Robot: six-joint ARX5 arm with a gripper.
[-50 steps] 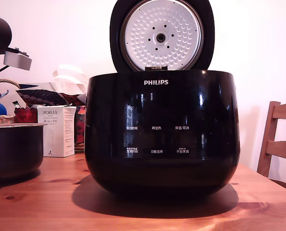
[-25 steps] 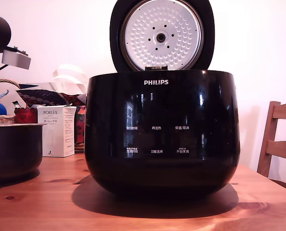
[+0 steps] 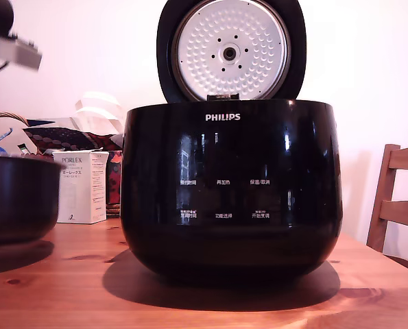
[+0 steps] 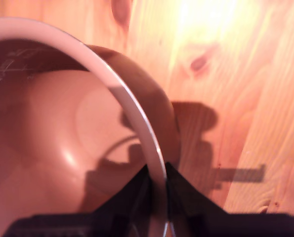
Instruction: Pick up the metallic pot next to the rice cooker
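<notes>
**Pot rising beside the cooker**

We take the rice cooker [image 3: 231, 188] as landmark: it stands lid-up on the wooden table [image 3: 190, 295], unmoved. To its left in the exterior view, near but apart, the metallic pot [image 3: 18, 199] now sits higher than half a second ago, its rim hiding more of the basket and red jar behind; we judge it has begun to lift, though its base looks barely clear. In the wrist view the gripper [image 4: 156, 190] is clamped narrowly on the pot's pale rim [image 4: 132, 113], one finger inside, one outside.
</notes>
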